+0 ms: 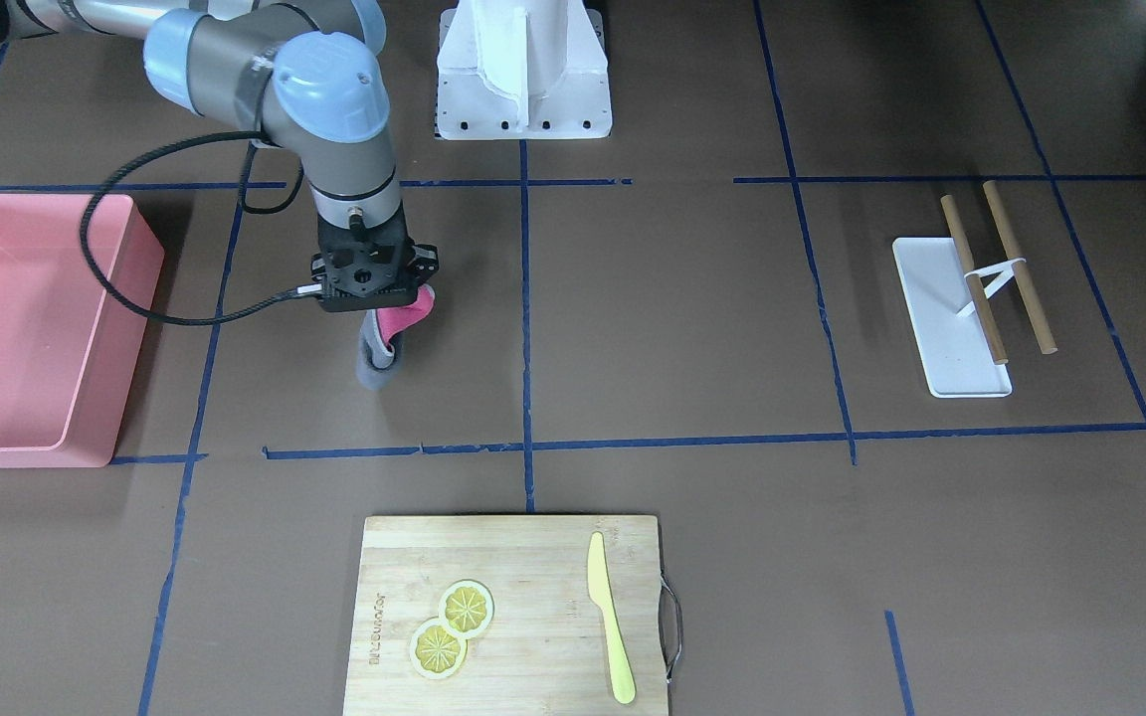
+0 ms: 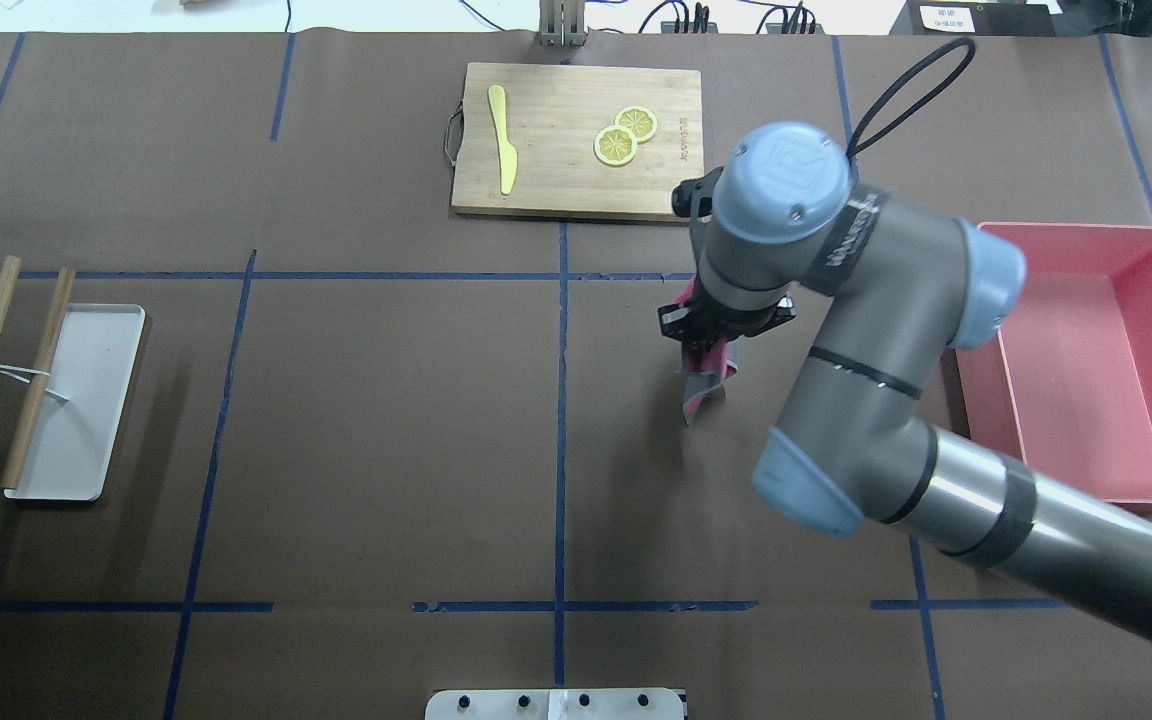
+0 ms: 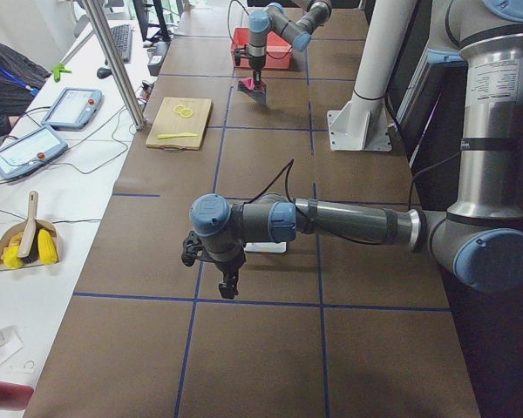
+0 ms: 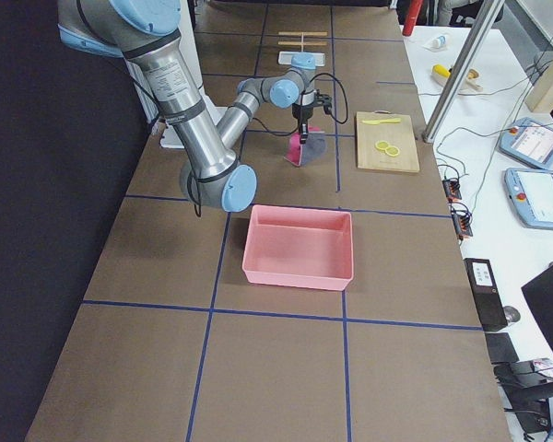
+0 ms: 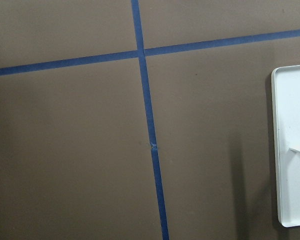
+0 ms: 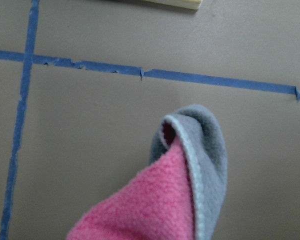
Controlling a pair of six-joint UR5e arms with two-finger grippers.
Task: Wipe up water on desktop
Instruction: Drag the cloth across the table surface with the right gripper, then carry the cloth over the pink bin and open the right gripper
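Observation:
The desktop point(image 1: 692, 328) is a dark-brown surface split by blue tape lines; I see no water on it. My right gripper point(image 1: 386, 306) is shut on a pink and grey cloth point(image 1: 382, 343), which hangs down from it over the desktop point(image 2: 386, 430) just left of the pink bin. The cloth also shows in the overhead view point(image 2: 704, 385) and the right wrist view point(image 6: 190, 190). I cannot tell whether its lower end touches the surface. My left gripper point(image 3: 229, 286) shows only in the exterior left view, low over the desktop near the white tray; I cannot tell if it is open or shut.
A pink bin point(image 1: 36, 318) stands beside the right arm. A bamboo cutting board point(image 1: 533, 557) carries two lemon slices point(image 1: 454, 626) and a yellow knife point(image 1: 610, 617). A white tray point(image 1: 961, 368) with two tied wooden sticks point(image 1: 1016, 264) lies at the left arm's side.

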